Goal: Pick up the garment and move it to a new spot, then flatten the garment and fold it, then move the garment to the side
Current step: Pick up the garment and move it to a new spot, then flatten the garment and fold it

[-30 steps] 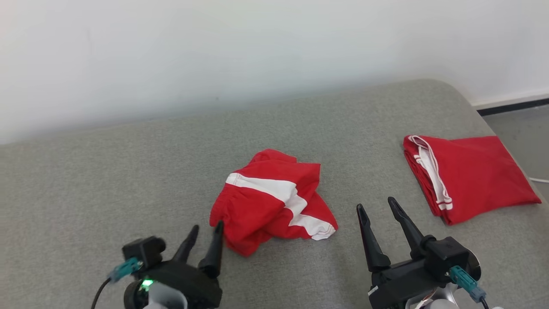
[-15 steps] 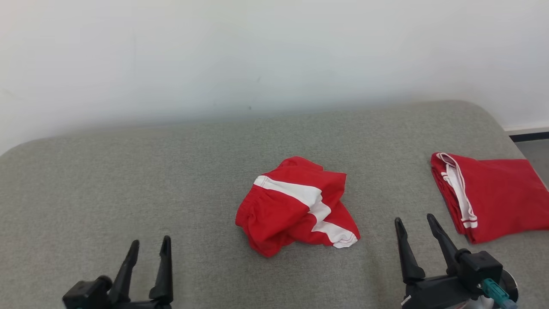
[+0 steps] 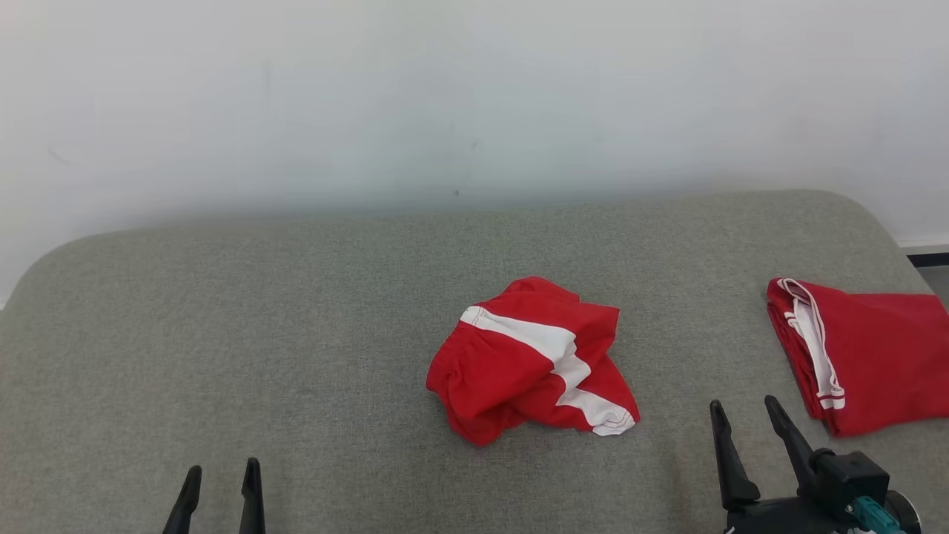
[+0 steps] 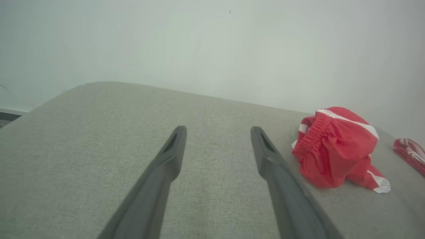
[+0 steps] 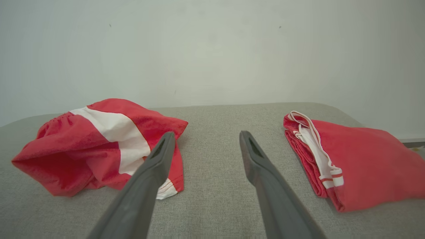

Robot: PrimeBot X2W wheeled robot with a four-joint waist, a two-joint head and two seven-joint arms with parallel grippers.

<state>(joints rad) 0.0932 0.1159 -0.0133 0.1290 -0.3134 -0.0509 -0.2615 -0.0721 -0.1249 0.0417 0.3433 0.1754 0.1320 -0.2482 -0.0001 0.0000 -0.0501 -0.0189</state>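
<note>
The garment [image 3: 519,363] is a crumpled pair of red shorts with a white stripe, lying in a heap in the middle of the grey cushion [image 3: 296,311]. My left gripper [image 3: 224,466] is at the lower left, open and empty, well short of the heap. In the left wrist view the left gripper [image 4: 218,129] points at bare cushion, with the garment [image 4: 332,149] off to its right. My right gripper [image 3: 743,402] stands open and empty to the right of the heap. In the right wrist view the right gripper [image 5: 207,133] points between the garment [image 5: 83,146] and a folded piece.
A second red garment [image 3: 875,356], folded flat with its white trim showing, lies at the cushion's right end; it also shows as the folded garment [image 5: 358,162] in the right wrist view. A pale wall [image 3: 474,111] rises behind the cushion. The cushion's rounded left corner [image 3: 44,259] is in sight.
The head camera has shifted, so the whole picture moved. My left gripper has drawn back from the garment's left edge. The right gripper has also backed off a little. The garment lies still.
</note>
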